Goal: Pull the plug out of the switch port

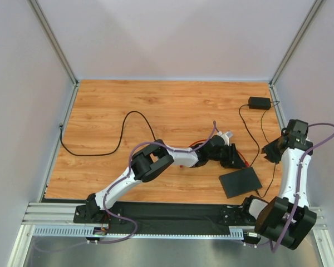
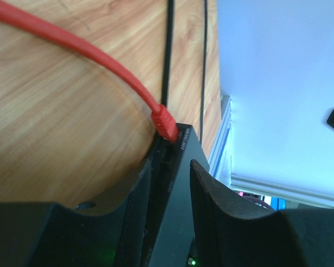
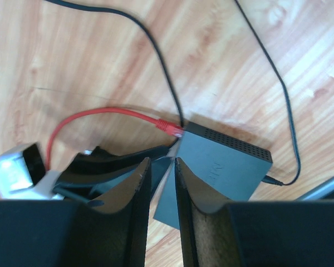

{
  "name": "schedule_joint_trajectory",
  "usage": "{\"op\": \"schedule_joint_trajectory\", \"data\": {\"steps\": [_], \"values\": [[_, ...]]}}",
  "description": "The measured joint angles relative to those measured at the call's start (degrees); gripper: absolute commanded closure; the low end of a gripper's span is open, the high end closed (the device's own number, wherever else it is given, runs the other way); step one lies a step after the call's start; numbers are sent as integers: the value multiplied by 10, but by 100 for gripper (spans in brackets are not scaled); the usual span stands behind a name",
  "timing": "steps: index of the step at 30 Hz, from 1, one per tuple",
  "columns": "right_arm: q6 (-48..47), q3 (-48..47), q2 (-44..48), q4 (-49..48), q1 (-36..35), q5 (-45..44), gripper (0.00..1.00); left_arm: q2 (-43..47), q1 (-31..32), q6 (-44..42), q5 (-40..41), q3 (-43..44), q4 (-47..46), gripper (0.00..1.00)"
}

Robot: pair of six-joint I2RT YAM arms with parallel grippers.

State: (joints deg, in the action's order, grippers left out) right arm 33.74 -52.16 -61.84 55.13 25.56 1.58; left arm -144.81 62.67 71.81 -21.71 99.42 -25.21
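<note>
The switch, a thin flat black box (image 1: 240, 182), lies on the wooden table near the front right. A red plug (image 2: 166, 123) on a red cable (image 3: 89, 114) sits in the port in its edge; the plug also shows in the right wrist view (image 3: 171, 128). My left gripper (image 1: 234, 161) reaches in from the left, and its jaws (image 2: 170, 164) stand either side of the switch's edge (image 2: 181, 183), parted just short of the plug. My right gripper (image 1: 271, 150) hangs in the air above the switch (image 3: 228, 167), its jaws (image 3: 162, 160) narrowly parted and empty.
A small black adapter brick (image 1: 259, 103) lies at the back right, its thin black cable (image 1: 250, 133) running to the switch's far side. A second black cable (image 1: 122, 130) loops across the left of the table. Enclosure walls close three sides.
</note>
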Motion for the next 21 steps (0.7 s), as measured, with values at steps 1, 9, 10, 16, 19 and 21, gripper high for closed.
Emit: {"op": "schedule_joint_trajectory", "data": {"steps": [1, 9, 10, 16, 19, 21], "values": [[-1, -9, -3, 4, -5, 1, 74, -5, 1, 3, 1, 6, 0, 57], [-9, -15, -77, 46, -26, 25, 74, -12, 0, 37, 13, 26, 13, 59], [-9, -14, -82, 50, -26, 27, 74, -13, -1, 42, 12, 26, 11, 59], [-7, -15, -81, 58, -26, 30, 73, -17, -6, 62, 1, 27, 0, 63], [-4, -16, -83, 59, -26, 29, 73, -24, -8, 70, -7, 35, -2, 65], [-2, -16, -86, 58, -26, 29, 73, -27, -8, 72, -9, 41, 2, 66]]}}
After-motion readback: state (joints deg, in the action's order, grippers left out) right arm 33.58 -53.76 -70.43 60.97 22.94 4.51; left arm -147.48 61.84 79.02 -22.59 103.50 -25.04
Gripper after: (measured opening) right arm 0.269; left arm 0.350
